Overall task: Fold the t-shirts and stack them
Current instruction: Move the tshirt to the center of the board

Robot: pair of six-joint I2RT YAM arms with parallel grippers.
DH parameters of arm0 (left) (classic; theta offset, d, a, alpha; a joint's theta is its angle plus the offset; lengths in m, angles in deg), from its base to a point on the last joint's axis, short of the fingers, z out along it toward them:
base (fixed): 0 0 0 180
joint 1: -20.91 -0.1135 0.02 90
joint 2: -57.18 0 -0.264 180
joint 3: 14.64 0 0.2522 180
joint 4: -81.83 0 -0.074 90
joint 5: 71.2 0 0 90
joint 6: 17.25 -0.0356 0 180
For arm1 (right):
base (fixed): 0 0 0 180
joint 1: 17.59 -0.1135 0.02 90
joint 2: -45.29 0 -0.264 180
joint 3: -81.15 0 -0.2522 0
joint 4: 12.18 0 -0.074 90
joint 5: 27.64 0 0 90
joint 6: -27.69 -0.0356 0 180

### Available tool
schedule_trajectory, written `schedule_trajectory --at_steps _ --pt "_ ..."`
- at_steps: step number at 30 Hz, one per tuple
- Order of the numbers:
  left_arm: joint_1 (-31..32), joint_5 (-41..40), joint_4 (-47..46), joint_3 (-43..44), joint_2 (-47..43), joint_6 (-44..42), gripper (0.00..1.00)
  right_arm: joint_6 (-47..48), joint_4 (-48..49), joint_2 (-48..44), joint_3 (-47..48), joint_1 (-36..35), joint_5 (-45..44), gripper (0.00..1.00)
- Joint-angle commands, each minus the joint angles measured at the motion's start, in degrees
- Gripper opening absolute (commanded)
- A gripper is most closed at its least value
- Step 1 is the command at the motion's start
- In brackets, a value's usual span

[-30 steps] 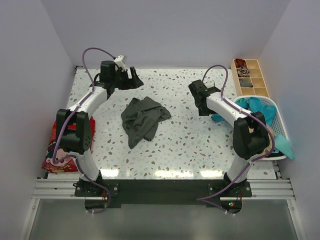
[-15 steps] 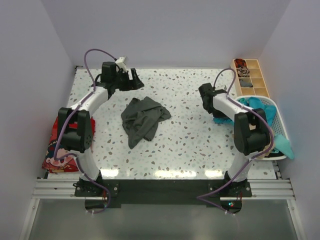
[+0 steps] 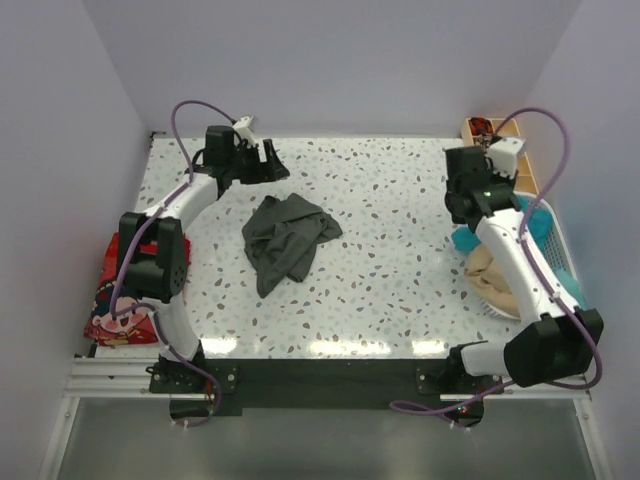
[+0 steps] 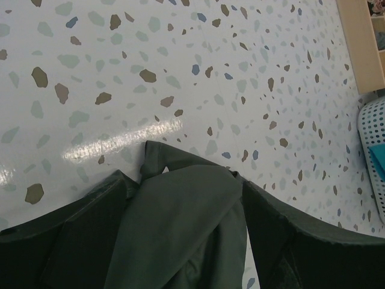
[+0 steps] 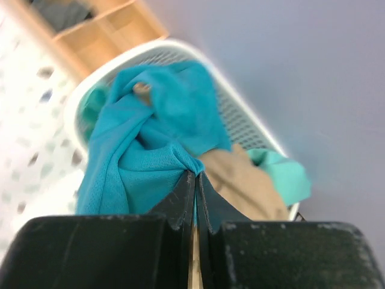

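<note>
A dark grey-green t-shirt [image 3: 288,238] lies crumpled in the middle of the table. My left gripper [image 3: 270,163] hangs open above its far edge; in the left wrist view the cloth [image 4: 180,229] shows between the spread fingers [image 4: 66,241]. My right gripper [image 5: 196,174] is shut on a pinched fold of a teal t-shirt [image 5: 144,150], lifted over the white basket [image 5: 240,120]. In the top view this gripper [image 3: 463,212] is at the basket's left side with the teal cloth [image 3: 463,240] below it. A tan t-shirt [image 3: 492,268] lies in the basket. A red printed t-shirt [image 3: 118,300] lies at the table's left edge.
The white plastic basket [image 3: 558,255] stands at the right edge. A wooden compartment box [image 3: 478,127] sits behind it at the back right, partly covered by my right arm. A paler green cloth [image 5: 283,174] lies beside the tan shirt. Walls close in on the left, back and right.
My right arm swung from the table over to the basket, shut on the teal t-shirt and lifted it. The left arm hardly moved.
</note>
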Motion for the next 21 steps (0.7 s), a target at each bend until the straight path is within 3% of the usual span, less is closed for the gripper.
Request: schedule_trajectory --at_steps 1,5,8,9,12,13,16,19,21 --pt "0.41 2.41 -3.12 0.99 0.10 0.44 0.82 -4.63 -0.61 -1.46 0.69 8.28 -12.70 0.00" --pt "0.41 2.76 -3.21 0.90 0.36 0.35 0.82 -12.43 -3.24 0.90 -2.12 12.00 -18.06 0.00" --pt "0.41 2.50 -2.68 1.07 0.53 -0.26 0.82 -17.80 -6.84 3.98 -2.57 16.39 -16.84 0.00" --pt "0.41 2.41 -2.42 1.16 0.62 -0.44 0.82 -18.52 -7.46 4.95 -2.22 18.22 -14.57 0.04" --pt "0.41 1.62 -1.97 1.16 0.45 -0.79 0.82 -19.15 -7.65 6.01 -2.21 18.42 -12.36 0.49" --pt "0.41 1.45 -1.63 1.25 0.45 -0.97 0.83 -18.53 -6.17 4.70 -2.48 18.42 -11.05 0.75" --pt "0.41 0.13 -1.36 1.43 0.54 -1.15 0.86 -12.30 2.32 -0.30 -5.63 17.54 -6.22 0.88" --pt "0.41 -1.27 -1.53 1.34 0.27 -1.15 0.88 -1.15 16.28 -11.89 -13.27 12.37 6.59 0.96" --pt "0.41 -3.55 -1.62 1.16 -0.25 -1.15 0.91 3.70 20.03 -18.76 -16.70 9.56 19.23 0.96"
